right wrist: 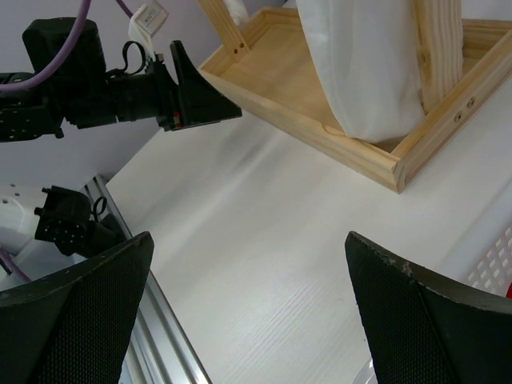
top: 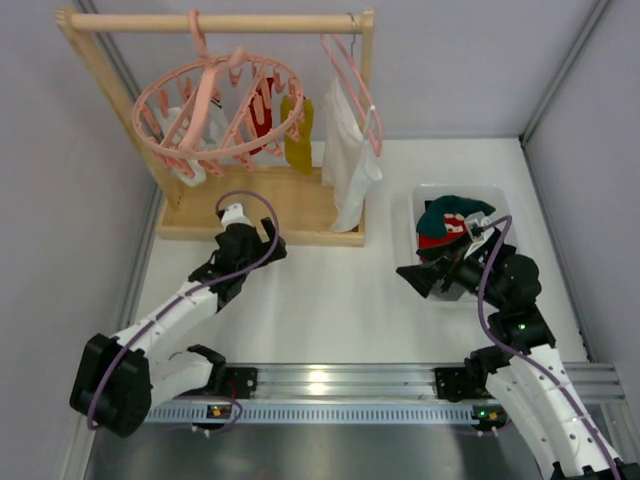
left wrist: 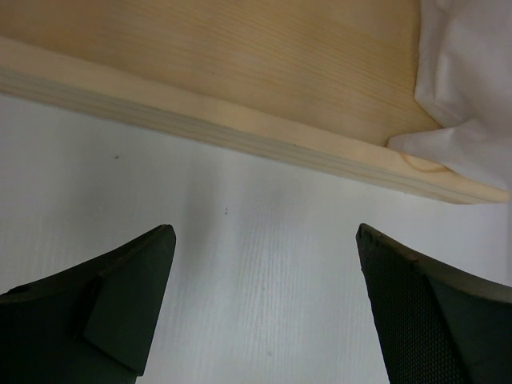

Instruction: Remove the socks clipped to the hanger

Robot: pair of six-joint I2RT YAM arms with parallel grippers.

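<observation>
The left hand (left wrist: 264, 236) and right hand (right wrist: 248, 236) are both released and empty, the left low over the white bench (top: 330, 300), the right higher up. The left hand is on the move between picks. A mustard yellow sock (top: 297, 135) and a red sock (top: 263, 110) hang clipped to the round pink plastic drying ring (top: 225, 152). The next move calls for reaching up, grasping one and tugging it free.

right tool (right wrist: 249, 238), jaws wide, over white table (right wrist: 240, 180)

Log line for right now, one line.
left gripper open, empty | right gripper open, empty | socks clipped on hanger | teal-red sock in bin
</observation>
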